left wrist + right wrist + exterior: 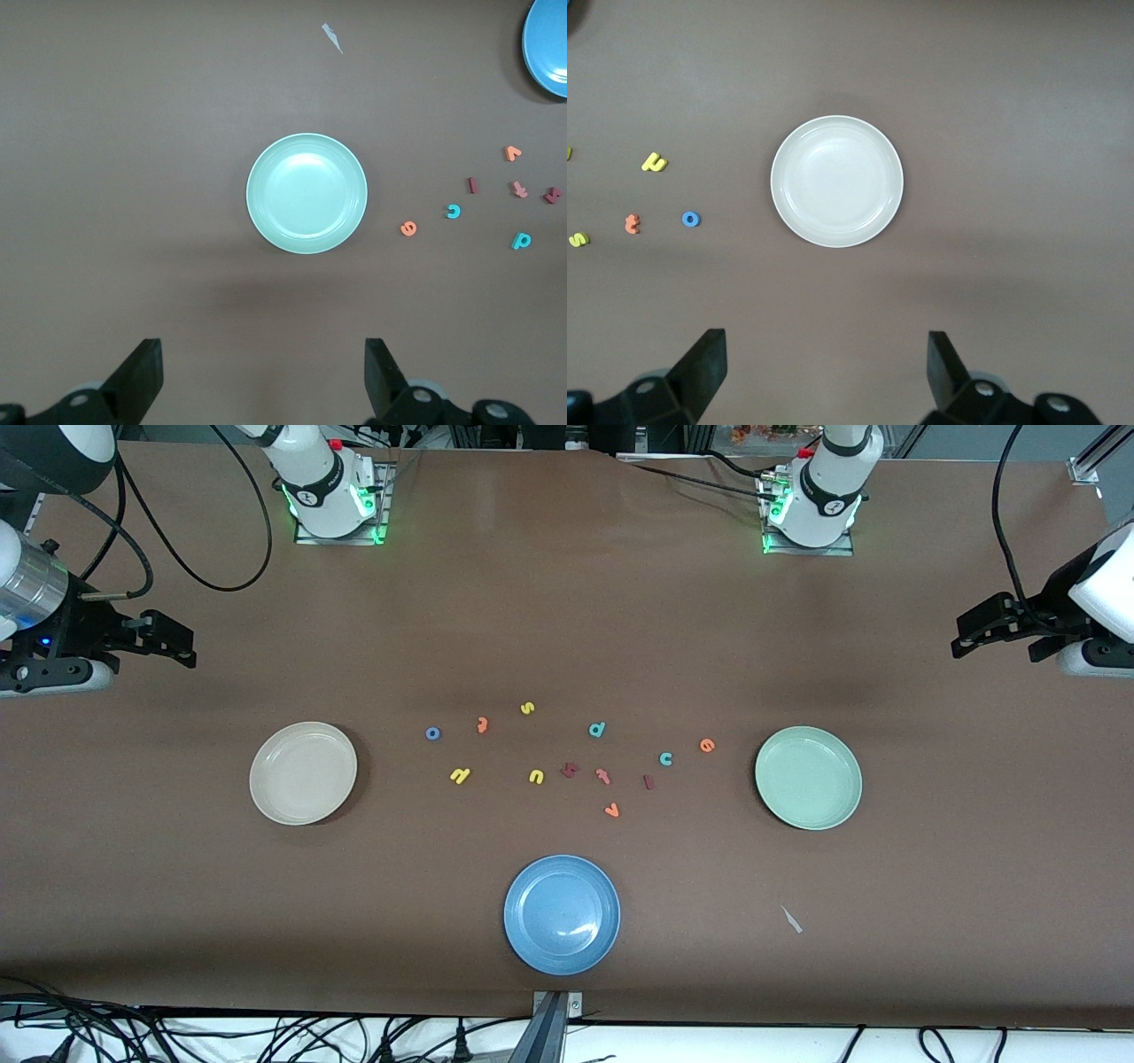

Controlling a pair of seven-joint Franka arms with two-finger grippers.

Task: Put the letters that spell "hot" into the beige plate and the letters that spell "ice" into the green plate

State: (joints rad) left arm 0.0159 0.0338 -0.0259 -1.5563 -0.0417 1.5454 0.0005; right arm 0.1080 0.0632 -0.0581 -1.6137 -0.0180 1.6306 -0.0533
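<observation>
Brown counter holds every letter loose between the empty beige plate (303, 772) and empty green plate (808, 777), nothing sorted yet, while left tool (264, 376) and right tool (827, 372) wait spread at its ends.

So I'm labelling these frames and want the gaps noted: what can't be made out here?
- Blue plate: cut off by the left wrist view's edge.
- Yellow letter: cut by the right wrist view's edge, shape unreadable.
- Dark red letter: too small to read in the front view.
- Pale scrap: too small to identify.
</observation>
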